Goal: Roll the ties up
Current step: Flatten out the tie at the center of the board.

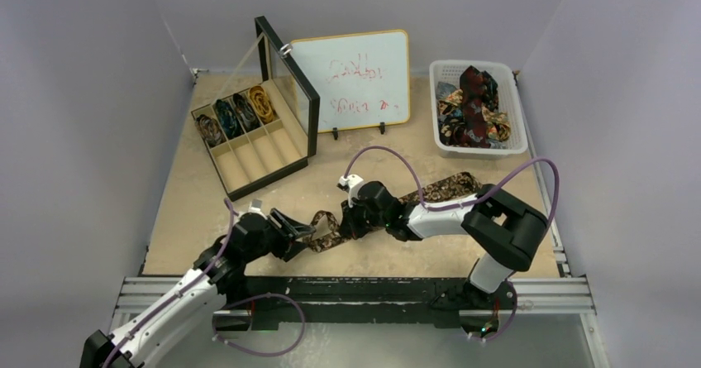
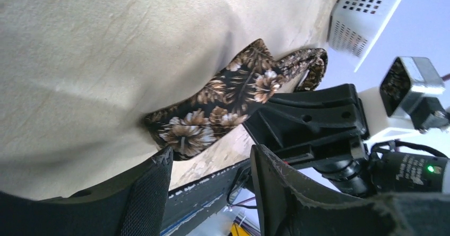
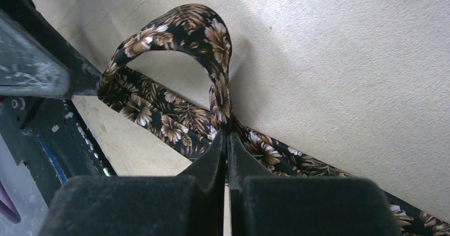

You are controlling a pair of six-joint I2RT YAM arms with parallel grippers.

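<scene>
- Right gripper [image 3: 227, 140]: your right wrist view shows its fingers pressed tight together on the brown floral tie [image 3: 175, 124]. A raised loop arches just beyond the tips, visible in the top view too.
- Left gripper [image 2: 211, 159]: fingers parted, with nothing between them. All three views show part of the tie raised in a loop just ahead of the tips.
- Arms, top view: the left reaches in low from the near left. The right folds back across toward it, so the two sets of fingers sit near each other.
- Tie's remainder: trails away behind the right fingers.
- Top view only: rolled ties [image 1: 236, 112] in a divided box [image 1: 273, 165] and loose ties [image 1: 475, 103] in a basket [image 1: 517, 128], all well apart from either set of fingers.
</scene>
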